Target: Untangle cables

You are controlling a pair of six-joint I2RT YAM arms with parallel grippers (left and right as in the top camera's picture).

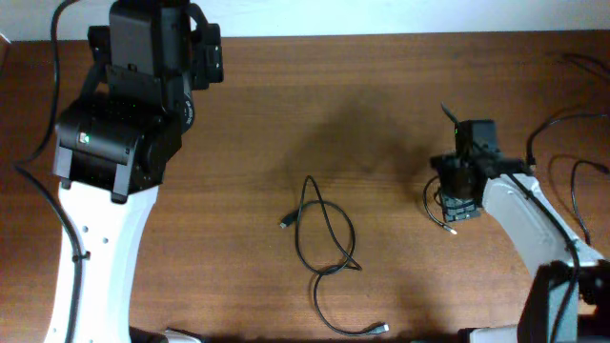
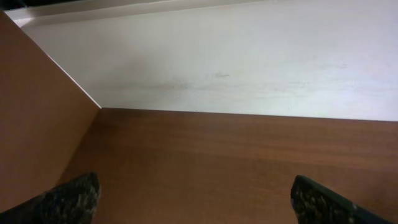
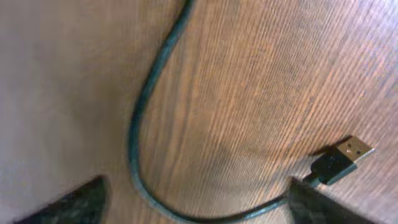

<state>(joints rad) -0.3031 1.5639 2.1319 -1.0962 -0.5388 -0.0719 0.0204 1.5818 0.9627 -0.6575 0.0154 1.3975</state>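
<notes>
Overhead view, starting at the left: the left arm (image 1: 124, 124) rises over the far left part of the wooden table (image 1: 381, 105), with a black housing on top of a white link. In the left wrist view the left gripper (image 2: 196, 202) is spread wide. One dark finger sits in each bottom corner with only bare wood between them, and the claw holds nothing. Ahead of it the table meets a pale wall (image 2: 249, 62).

Near the middle of the table lies the looped cable (image 1: 329, 233), a thin black cord flat on the wood and well apart from both claws. It crosses itself at the lower end of the loop. One small plug (image 1: 285, 221) sits just left of the loop. The other, a silvery plug (image 1: 376, 330), lies near the front edge.

Further right, the right arm (image 1: 524, 214) reaches in from the right corner and points its claw down at the table. The right wrist view shows the right gripper (image 3: 196, 202) close above the wood, its jaws well apart. The second cable (image 3: 132, 143) curves along the table between the two fingers (image 3: 74, 199), not pinched by them. Its silvery plug end (image 3: 348, 155) rests just beside the right-hand finger. Thin black wires (image 1: 575, 191) trail along the right edge of the table.
</notes>
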